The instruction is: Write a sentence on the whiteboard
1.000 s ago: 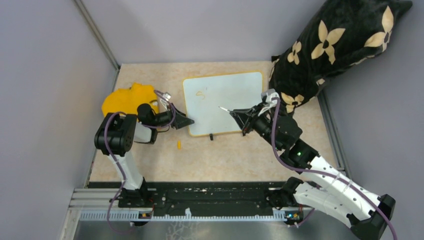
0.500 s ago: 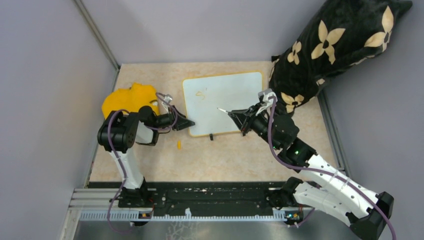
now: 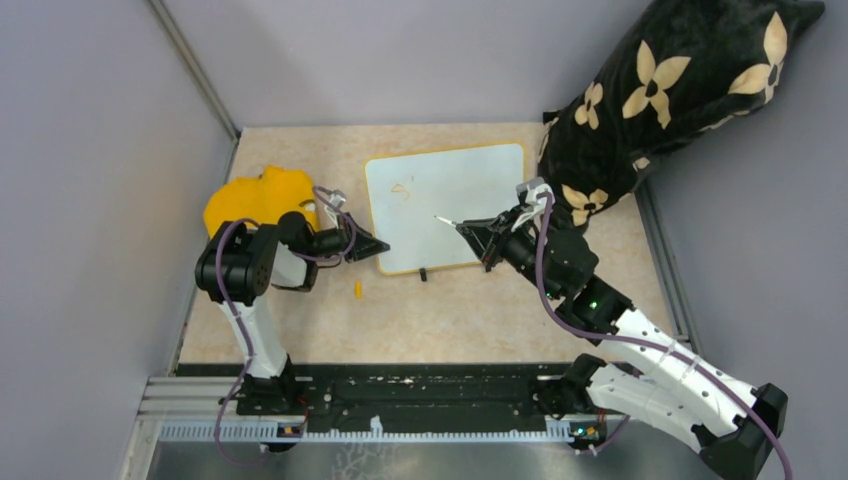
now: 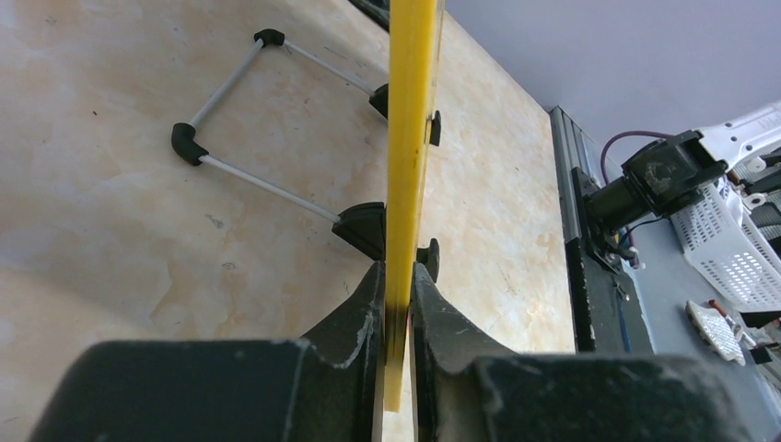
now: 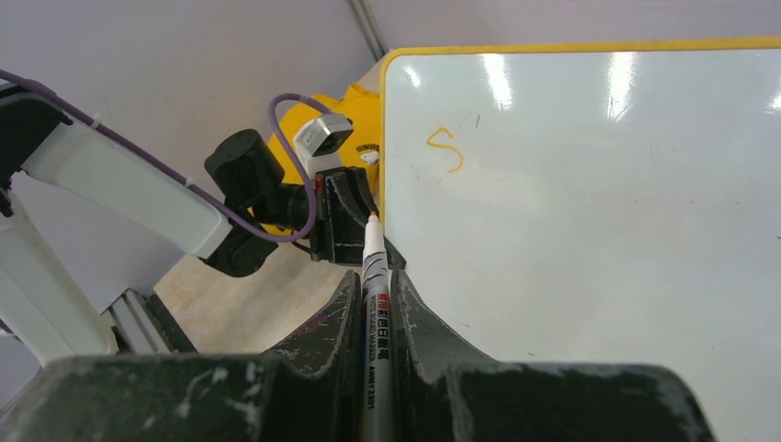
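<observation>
Judging by the board surface, the task is assessed as barely begun. A single orange letter S [image 5: 444, 148] is present near the far left corner of the whiteboard [image 5: 599, 230]. The rest of the sentence is not yet written, and the remaining white area is bare apart from glare and faint marks.

At the left, a yellow cloth [image 3: 255, 200] is seen on the table [image 3: 450, 320], just beyond the left arm. The left gripper [image 4: 398, 276] is closed narrowly on the yellow frame at the near left edge of the whiteboard, with the frame pinched between both fingers. The board is therefore taken to be steadied for writing. A small orange cap [image 3: 357, 290] lies on the table near this gripper, apart from the board.

Further right, a marker [image 5: 376, 304] is clamped between the fingers of the right gripper [image 3: 468, 229], which is positioned at the near right side of the board. In the overhead view the marker tip is located over the middle of the board, nearer than the letter and to its right. Contact between tip and surface cannot be confirmed.
</observation>
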You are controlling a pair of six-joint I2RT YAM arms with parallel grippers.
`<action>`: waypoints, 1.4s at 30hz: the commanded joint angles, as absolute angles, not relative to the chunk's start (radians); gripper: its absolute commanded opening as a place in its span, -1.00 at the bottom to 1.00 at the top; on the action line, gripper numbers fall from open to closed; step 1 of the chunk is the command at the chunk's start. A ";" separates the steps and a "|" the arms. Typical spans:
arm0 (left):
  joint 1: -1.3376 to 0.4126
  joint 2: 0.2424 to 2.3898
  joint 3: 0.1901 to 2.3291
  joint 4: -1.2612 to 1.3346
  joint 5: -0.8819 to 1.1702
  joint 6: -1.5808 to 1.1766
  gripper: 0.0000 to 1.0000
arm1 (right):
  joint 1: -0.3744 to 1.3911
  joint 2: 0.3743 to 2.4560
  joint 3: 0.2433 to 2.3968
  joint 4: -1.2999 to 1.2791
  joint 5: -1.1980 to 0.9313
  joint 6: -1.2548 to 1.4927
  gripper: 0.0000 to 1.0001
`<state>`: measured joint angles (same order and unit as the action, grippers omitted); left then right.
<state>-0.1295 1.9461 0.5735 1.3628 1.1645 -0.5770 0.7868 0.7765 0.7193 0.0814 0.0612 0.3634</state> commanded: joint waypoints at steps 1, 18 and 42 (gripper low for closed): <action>-0.137 1.946 0.568 1.377 1.184 -0.526 -0.71 | 0.782 0.773 0.728 0.126 0.055 0.372 -1.00; -0.137 1.945 0.561 1.322 1.157 -0.473 -1.00 | 0.797 0.879 0.796 0.065 0.154 0.337 -1.00; -0.135 1.949 0.558 1.310 1.148 -0.464 -1.00 | 0.871 1.065 0.873 0.149 0.352 0.233 -1.00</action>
